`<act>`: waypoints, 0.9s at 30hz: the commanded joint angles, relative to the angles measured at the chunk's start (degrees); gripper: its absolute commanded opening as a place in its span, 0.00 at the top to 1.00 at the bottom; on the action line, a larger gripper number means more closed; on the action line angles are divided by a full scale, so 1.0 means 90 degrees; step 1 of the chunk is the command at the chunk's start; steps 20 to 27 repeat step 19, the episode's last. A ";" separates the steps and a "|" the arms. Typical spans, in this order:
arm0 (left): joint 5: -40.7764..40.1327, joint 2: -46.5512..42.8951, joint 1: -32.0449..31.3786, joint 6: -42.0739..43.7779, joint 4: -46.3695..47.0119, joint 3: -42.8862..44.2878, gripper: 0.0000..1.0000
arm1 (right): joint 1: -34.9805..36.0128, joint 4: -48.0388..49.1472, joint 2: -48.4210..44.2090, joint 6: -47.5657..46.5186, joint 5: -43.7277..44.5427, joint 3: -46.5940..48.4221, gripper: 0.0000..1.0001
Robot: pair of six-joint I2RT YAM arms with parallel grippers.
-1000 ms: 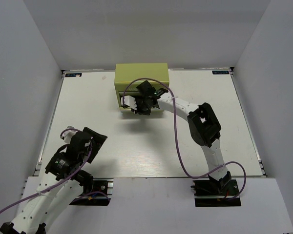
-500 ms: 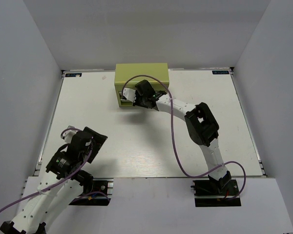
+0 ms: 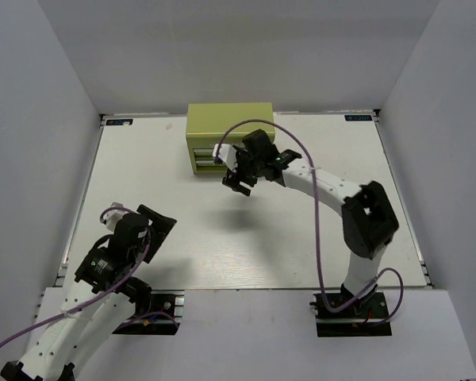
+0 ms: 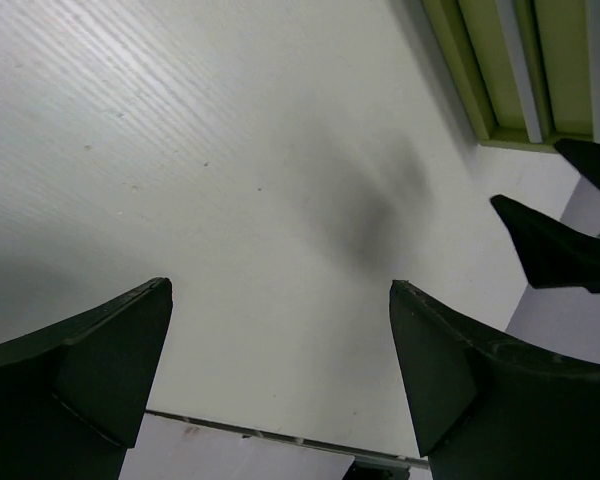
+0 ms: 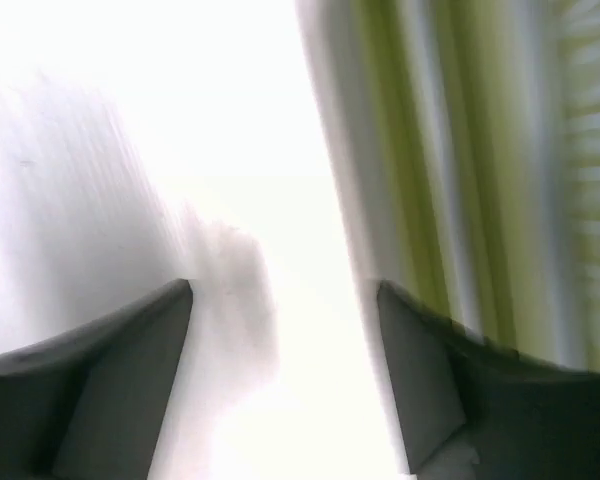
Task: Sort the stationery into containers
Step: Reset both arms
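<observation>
Two pincers stand spread, pinching nothing. The right gripper (image 3: 236,179) hangs just in front of the yellow-green chest (image 3: 228,119), and the left gripper (image 3: 157,230) sits raised near its own base. Beneath is a white table (image 3: 143,175); pale grey walls (image 3: 47,95) close three sides. At the far edge, the chest's long axis runs left-right, front facing the arms.

White table (image 3: 143,175) w/ yellow-green chest (image 3: 230,119) (far edge, mid).
</observation>
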 commanded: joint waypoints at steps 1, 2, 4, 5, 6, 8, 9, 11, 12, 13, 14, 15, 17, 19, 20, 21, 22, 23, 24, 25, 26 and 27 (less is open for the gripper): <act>0.0303 -0.0076 0.0031 0.0601 0.0901 -0.0141 0.00 | -0.0152 0.0388 -0.0910 0.1095 -0.0381 -0.0157 0.15; 0.0391 -0.0076 0.0031 0.0778 0.1167 -0.0219 0.00 | -0.0201 0.0426 -0.1076 0.1242 -0.0118 -0.0148 0.10; 0.0645 -0.0076 0.0031 0.1217 0.1897 -0.0277 0.00 | -0.0357 0.0534 -0.1282 0.1838 0.0359 -0.0148 0.10; 0.0723 -0.0076 0.0031 0.1384 0.2134 -0.0278 0.00 | -0.0387 0.0544 -0.1409 0.1975 0.0701 -0.0128 0.10; 0.0859 0.0001 0.0031 0.1540 0.2339 -0.0278 0.00 | -0.0426 0.0544 -0.1526 0.2285 0.0888 -0.0128 0.10; 0.0948 0.0158 0.0031 0.1931 0.2731 -0.0278 0.00 | -0.0533 0.0554 -0.1624 0.2453 0.1513 -0.0215 0.10; 0.1026 0.0371 0.0031 0.2077 0.2819 -0.0201 0.00 | -0.0563 0.0592 -0.1828 0.2474 0.1931 -0.0332 0.10; 0.1085 0.0597 0.0031 0.2448 0.3043 -0.0054 0.00 | -0.0602 0.0720 -0.2005 0.2620 0.2276 -0.0711 0.10; 0.1162 0.0811 0.0031 0.2547 0.3103 0.0005 0.00 | -0.0621 0.0749 -0.2373 0.2649 0.2557 -0.0849 0.10; 0.1270 0.0909 0.0031 0.2644 0.3171 0.0082 0.00 | -0.0660 0.0962 -0.2493 0.2698 0.2618 -0.0986 0.10; 0.1367 0.0997 0.0031 0.2781 0.3297 0.0083 0.00 | -0.0661 0.1012 -0.2736 0.2708 0.2686 -0.1355 0.10; 0.1368 0.1085 0.0031 0.2840 0.3376 0.0083 0.00 | -0.0680 0.1061 -0.2912 0.2718 0.2803 -0.1465 0.10; 0.1543 0.1271 0.0031 0.2977 0.3590 0.0083 0.00 | -0.0729 0.1208 -0.3158 0.2796 0.2998 -0.1892 0.10; 0.1661 0.1378 0.0031 0.3113 0.3766 0.0083 0.00 | -0.0758 0.1247 -0.3527 0.3048 0.3049 -0.2206 0.10; 0.1661 0.1378 0.0031 0.3113 0.3766 0.0083 0.00 | -0.0758 0.1247 -0.3527 0.3048 0.3049 -0.2206 0.10; 0.1661 0.1378 0.0031 0.3113 0.3766 0.0083 0.00 | -0.0758 0.1247 -0.3527 0.3048 0.3049 -0.2206 0.10; 0.1661 0.1378 0.0031 0.3113 0.3766 0.0083 0.00 | -0.0758 0.1247 -0.3527 0.3048 0.3049 -0.2206 0.10; 0.1661 0.1378 0.0031 0.3113 0.3766 0.0083 0.00 | -0.0758 0.1247 -0.3527 0.3048 0.3049 -0.2206 0.10; 0.1661 0.1378 0.0031 0.3113 0.3766 0.0083 0.00 | -0.0758 0.1247 -0.3527 0.3048 0.3049 -0.2206 0.10; 0.1661 0.1378 0.0031 0.3113 0.3766 0.0083 0.00 | -0.0758 0.1247 -0.3527 0.3048 0.3049 -0.2206 0.10; 0.1661 0.1378 0.0031 0.3113 0.3766 0.0083 0.00 | -0.0758 0.1247 -0.3527 0.3048 0.3049 -0.2206 0.10; 0.1661 0.1378 0.0031 0.3113 0.3766 0.0083 0.00 | -0.0758 0.1247 -0.3527 0.3048 0.3049 -0.2206 0.10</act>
